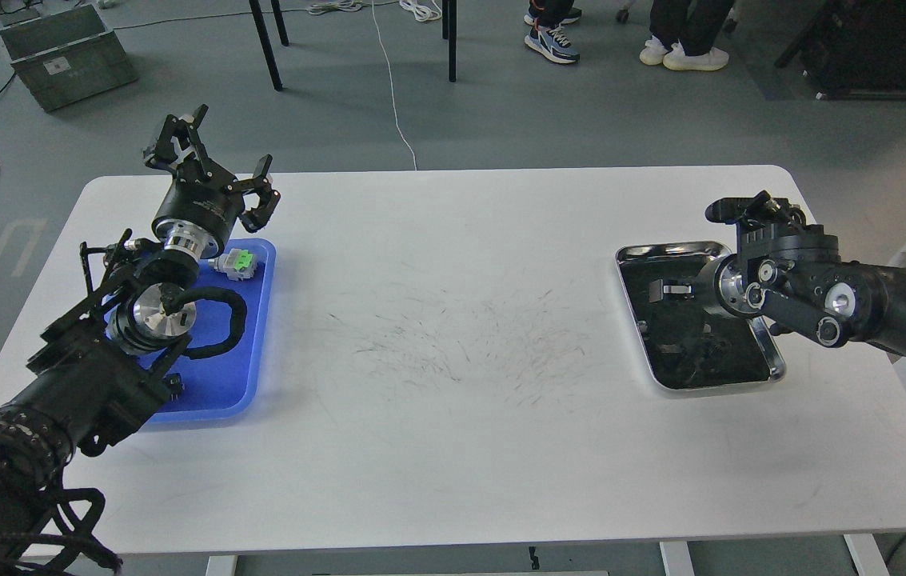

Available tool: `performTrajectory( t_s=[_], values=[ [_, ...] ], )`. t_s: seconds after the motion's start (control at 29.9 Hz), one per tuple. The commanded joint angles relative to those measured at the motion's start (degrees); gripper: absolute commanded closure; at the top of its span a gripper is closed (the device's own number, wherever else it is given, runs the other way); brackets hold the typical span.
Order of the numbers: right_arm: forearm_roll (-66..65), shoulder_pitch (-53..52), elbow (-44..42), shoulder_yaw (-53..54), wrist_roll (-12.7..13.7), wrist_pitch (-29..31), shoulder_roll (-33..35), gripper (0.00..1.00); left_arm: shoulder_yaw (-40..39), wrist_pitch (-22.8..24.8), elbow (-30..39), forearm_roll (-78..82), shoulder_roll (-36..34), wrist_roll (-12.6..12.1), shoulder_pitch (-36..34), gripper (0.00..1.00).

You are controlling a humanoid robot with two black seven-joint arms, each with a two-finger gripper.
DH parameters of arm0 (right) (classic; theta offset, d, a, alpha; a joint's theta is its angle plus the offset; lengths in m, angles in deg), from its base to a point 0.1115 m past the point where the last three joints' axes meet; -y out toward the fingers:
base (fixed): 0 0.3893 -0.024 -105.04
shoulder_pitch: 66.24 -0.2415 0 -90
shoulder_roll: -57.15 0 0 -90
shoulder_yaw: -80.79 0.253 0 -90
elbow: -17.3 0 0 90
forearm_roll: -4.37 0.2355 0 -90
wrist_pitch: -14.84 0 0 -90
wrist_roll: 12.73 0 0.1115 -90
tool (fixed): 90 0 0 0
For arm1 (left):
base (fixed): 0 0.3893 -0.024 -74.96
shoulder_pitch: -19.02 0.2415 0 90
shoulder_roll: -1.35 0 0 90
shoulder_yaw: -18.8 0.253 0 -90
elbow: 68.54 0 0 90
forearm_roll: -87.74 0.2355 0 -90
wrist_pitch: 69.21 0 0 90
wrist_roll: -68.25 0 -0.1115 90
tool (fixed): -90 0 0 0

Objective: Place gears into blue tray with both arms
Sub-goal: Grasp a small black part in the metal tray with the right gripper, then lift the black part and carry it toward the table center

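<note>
The blue tray lies at the table's left, partly under my left arm. My left gripper stands open above the tray's far end, its fingers spread and nothing between them. At the right, my right gripper reaches in low over the shiny steel tray with the black inside. Its dark fingers blend into that black, so I cannot tell how they stand. Small dark pieces, likely gears, lie in the steel tray, but I cannot tell them apart. I see no gear on the blue tray's bare part.
A grey part with a green top rests at the blue tray's far right corner. The white table has scuff marks in its middle. Beyond it on the floor are a grey crate, chair legs, cables and people's feet.
</note>
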Motion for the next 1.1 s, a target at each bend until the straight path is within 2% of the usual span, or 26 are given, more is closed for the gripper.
performTrajectory(
  t_s=[0.0,0.1,0.23,0.5,0.63,0.87,0.94,1.07],
  values=[
    [0.00,0.23,0.06,-0.09,0.02,0.09,-0.01,0.40,0.00,0.08,-0.20,0.06,-0.09,-0.01,0.03,0.02],
    [-0.08,0.50,-0.29,-0.09,0.02,-0.44,-0.01,0.49,0.00,0.08,-0.28,0.06,-0.09,-0.01,0.03,0.02],
    [-0.08,0.15,-0.65,-2.55,0.02,-1.49,-0.01,0.56,0.00,0.16,-0.29,0.06,-0.09,-0.01,0.20,0.02],
    [-0.08,-0.03,-0.65,-2.91,0.02,-2.20,-0.19,0.60,0.00,0.08,-0.29,0.06,-0.44,-0.01,0.20,0.02],
    [-0.08,0.06,-0.65,-2.91,0.02,-2.37,-0.89,0.67,0.00,0.16,-0.28,0.06,-0.44,-0.01,0.20,0.02],
    [-0.08,-0.03,-0.65,-2.99,-0.07,-2.37,-0.89,0.95,0.00,0.25,-0.29,0.06,-1.05,-0.01,0.20,0.02],
    [0.00,-0.03,-0.65,-2.99,-0.07,-2.37,-0.89,0.98,0.00,0.25,-0.29,0.06,-1.23,-0.01,0.20,0.02],
    [0.18,-0.99,-0.30,-2.91,-0.07,-2.20,-0.98,0.98,0.00,0.34,-0.29,0.06,-1.23,-0.01,0.20,0.02]
  ],
)
